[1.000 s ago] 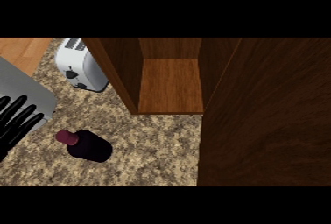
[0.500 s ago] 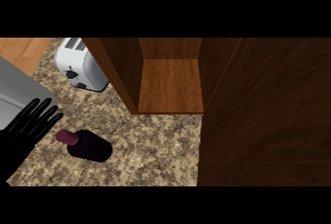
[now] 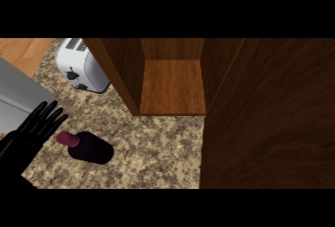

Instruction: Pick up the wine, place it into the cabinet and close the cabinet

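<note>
Counter (image 3: pixel 157 146); wine btl (image 3: pixel 90 148) just beside robot hand (image 3: pixel 36 128)

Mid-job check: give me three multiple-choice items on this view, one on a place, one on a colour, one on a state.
1. Where is the wine?
A on the floor
B on the counter
C on a plate

2. What colour is the toaster?
A white
B red
C green

3. The left robot hand is:
A curled round the wine
B shut, holding nothing
C open, fingers straight

Answers:
1 B, it sits on the speckled counter before the open cabinet.
2 A, its body shows white.
3 C, its fingers are straight, just left of the wine's cap.
</note>
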`<move>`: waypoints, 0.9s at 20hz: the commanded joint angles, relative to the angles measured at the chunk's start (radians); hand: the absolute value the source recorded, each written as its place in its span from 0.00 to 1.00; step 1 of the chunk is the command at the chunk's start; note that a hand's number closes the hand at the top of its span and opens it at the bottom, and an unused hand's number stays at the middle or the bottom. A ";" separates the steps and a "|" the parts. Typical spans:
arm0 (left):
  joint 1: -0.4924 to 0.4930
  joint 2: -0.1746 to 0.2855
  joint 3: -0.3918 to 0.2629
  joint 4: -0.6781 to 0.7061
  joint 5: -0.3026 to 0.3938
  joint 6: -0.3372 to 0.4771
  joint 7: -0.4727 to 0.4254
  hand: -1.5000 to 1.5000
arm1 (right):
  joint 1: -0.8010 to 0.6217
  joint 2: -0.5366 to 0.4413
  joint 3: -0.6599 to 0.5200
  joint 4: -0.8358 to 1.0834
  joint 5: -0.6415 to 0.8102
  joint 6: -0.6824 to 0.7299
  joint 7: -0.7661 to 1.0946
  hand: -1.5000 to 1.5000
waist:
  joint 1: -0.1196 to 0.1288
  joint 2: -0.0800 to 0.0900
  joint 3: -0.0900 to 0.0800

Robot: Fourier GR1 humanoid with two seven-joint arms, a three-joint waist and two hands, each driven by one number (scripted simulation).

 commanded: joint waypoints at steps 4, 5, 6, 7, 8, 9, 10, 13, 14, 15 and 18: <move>-0.054 0.032 0.038 0.183 -0.092 -0.078 -0.115 0.00 | 0.063 0.024 0.021 -0.172 -0.055 -0.009 0.056 0.00 | -0.002 0.000 0.000; -0.054 -0.055 -0.032 0.186 -0.194 -0.048 -0.163 0.00 | 0.038 0.034 0.005 -0.103 -0.044 -0.002 -0.003 0.00 | -0.001 0.001 0.000; -0.013 -0.041 -0.018 0.148 -0.167 -0.052 -0.152 0.00 | 0.040 0.013 0.003 -0.172 -0.083 -0.007 0.078 0.00 | 0.002 -0.001 0.000; -0.093 -0.041 -0.030 0.157 -0.162 -0.016 -0.120 0.00 | 0.089 0.022 0.019 -0.200 -0.077 0.001 0.068 0.00 | -0.005 -0.001 0.000; -0.062 0.008 0.005 0.233 -0.170 -0.102 -0.181 0.00 | 0.054 0.023 0.029 -0.192 -0.065 -0.019 0.100 0.00 | -0.002 0.000 0.000; -0.032 -0.034 -0.024 0.178 -0.153 -0.093 -0.171 0.00 | 0.044 0.024 -0.047 -0.096 -0.096 0.011 0.000 0.00 | 0.004 0.000 0.001; -0.051 -0.022 -0.016 0.248 -0.206 -0.117 -0.229 0.00 | 0.061 0.045 0.062 -0.153 -0.005 -0.006 0.036 0.00 | 0.001 0.000 0.000; -0.130 -0.059 -0.030 0.309 -0.263 -0.056 -0.260 0.00 | 0.093 0.030 0.029 -0.188 -0.053 0.008 0.032 0.00 | -0.008 0.000 0.000; -0.111 -0.026 -0.012 0.296 -0.209 -0.070 -0.210 0.00 | 0.079 0.018 0.011 -0.178 -0.071 0.018 0.041 0.00 | -0.001 0.000 0.000; -0.093 -0.026 -0.013 0.328 -0.248 -0.105 -0.280 0.00 | 0.032 -0.029 -0.082 -0.174 -0.154 0.022 0.100 0.00 | -0.002 0.000 0.000; -0.089 -0.026 -0.017 0.338 -0.242 -0.113 -0.283 0.00 | 0.038 0.024 -0.024 -0.112 -0.074 0.014 0.033 0.00 | 0.005 0.000 0.000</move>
